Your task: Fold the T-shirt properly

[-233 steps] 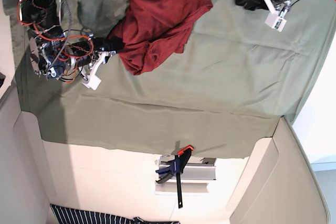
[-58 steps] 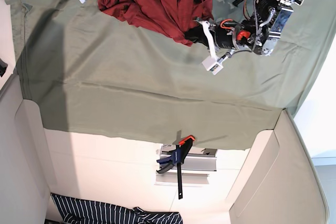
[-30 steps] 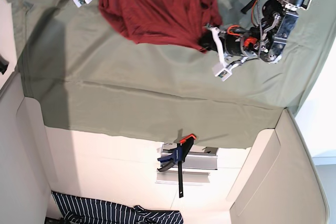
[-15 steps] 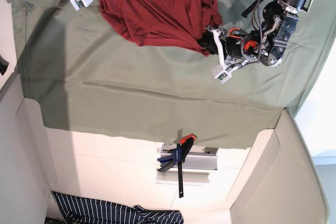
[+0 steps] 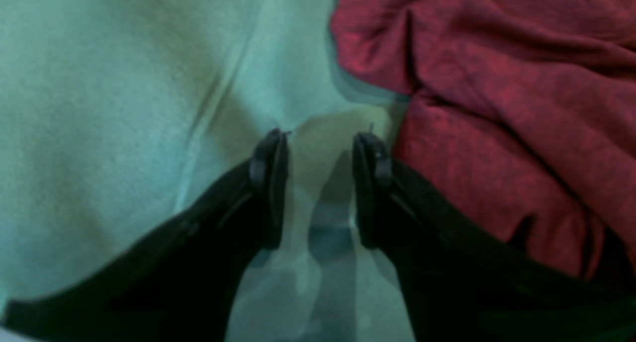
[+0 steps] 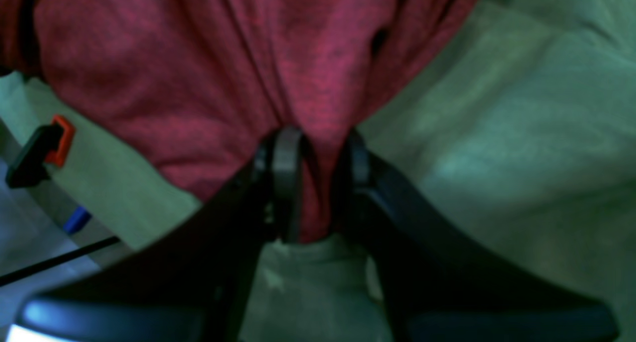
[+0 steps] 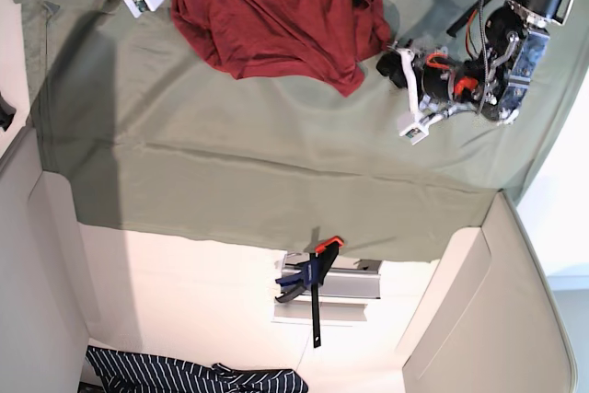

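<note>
In the left wrist view we see the left gripper (image 5: 320,148) standing moderately wide with nothing between its jaws, only the olive-green cloth (image 5: 99,83) beneath them. The crumpled dark red cotton T-shirt (image 5: 497,108) lies just beside it, from 12 to 4 o'clock. Its nearest edge is next to the 3 o'clock finger but is not pinched.

In the right wrist view the right gripper (image 6: 318,153) is closed narrow on a gathered fold of the T-shirt, which fans away toward 12 o'clock.

In the base view the change is plain. Half a second ago the left gripper sat at the T-shirt's 4 o'clock corner. Now it has let go and drawn back toward 3 o'clock, leaving that corner lying as a point on the cloth-covered bench (image 7: 184,301). The T-shirt sits at 12 o'clock of the cloth, more spread than before but creased along its 3 o'clock edge.

We judge this the end of one spreading pull: the garment is flatter but not flat, and no fold has begun. The left gripper likely needs a fresh grasp on another edge while the right one anchors.
</note>
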You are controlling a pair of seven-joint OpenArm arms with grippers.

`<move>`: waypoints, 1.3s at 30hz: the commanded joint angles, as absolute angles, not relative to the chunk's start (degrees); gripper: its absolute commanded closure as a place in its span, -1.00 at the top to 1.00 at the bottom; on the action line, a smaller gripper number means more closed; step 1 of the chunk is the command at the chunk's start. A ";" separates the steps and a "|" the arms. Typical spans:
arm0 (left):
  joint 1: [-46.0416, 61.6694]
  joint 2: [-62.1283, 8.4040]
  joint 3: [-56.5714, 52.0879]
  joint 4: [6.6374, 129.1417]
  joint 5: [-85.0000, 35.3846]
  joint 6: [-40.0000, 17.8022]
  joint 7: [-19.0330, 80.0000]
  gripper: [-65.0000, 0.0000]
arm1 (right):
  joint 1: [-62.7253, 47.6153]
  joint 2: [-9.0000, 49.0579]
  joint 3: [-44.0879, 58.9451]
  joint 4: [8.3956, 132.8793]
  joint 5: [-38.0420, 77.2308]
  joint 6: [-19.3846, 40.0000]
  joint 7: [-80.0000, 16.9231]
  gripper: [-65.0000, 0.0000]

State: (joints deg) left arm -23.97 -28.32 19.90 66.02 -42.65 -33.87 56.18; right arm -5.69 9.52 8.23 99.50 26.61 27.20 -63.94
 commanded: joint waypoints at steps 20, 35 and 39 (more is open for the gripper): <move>-25.54 -30.17 3.92 77.52 -57.41 -40.00 58.46 -0.25 | -5.32 11.57 22.33 111.77 26.48 28.32 -61.28 -0.59; -13.26 -19.66 3.95 77.69 -85.00 -40.00 76.53 -1.00 | 9.82 -4.27 14.20 97.06 33.32 29.76 -59.72 -1.00; -8.43 -18.90 3.95 79.92 -85.00 -40.00 77.08 -1.00 | 12.93 -5.80 7.92 90.61 29.23 29.54 -59.24 -1.00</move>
